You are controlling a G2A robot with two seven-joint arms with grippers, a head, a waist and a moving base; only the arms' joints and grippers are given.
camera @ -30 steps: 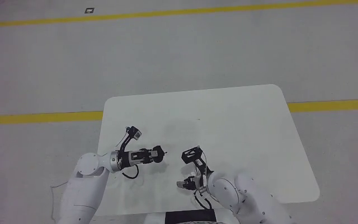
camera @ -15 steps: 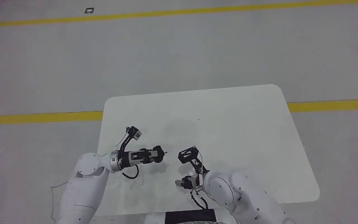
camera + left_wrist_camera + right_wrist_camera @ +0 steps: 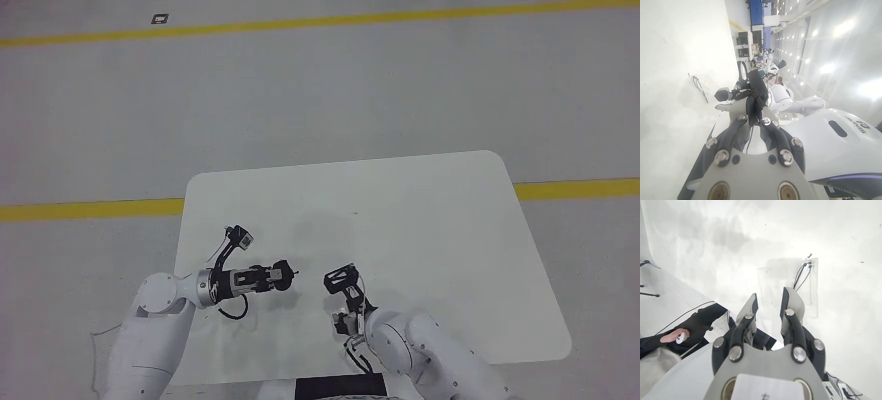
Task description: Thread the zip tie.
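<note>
Two or three black zip ties [image 3: 801, 277] lie in a shallow clear tray [image 3: 814, 285] on the white table [image 3: 430, 220]. My right gripper [image 3: 770, 296] hangs open just above the near part of that tray, nothing between its fingers. In the top view it [image 3: 341, 277] sits at the table's front middle. My left gripper [image 3: 284, 272] is a short way to its left, pointing at it. Its fingers [image 3: 738, 109] are shut, and a thin black strip that looks like a zip tie [image 3: 750, 134] runs back from between them. The tray's zip ties [image 3: 698, 86] lie beyond it.
The table's front edge runs close under both arms. The far and right parts of the tabletop are bare white surface. A few small dark specks [image 3: 809, 255] lie beside the tray.
My right gripper shifted slightly left and then back, while its forearm swung round closer to the front edge. The left arm stayed still.
</note>
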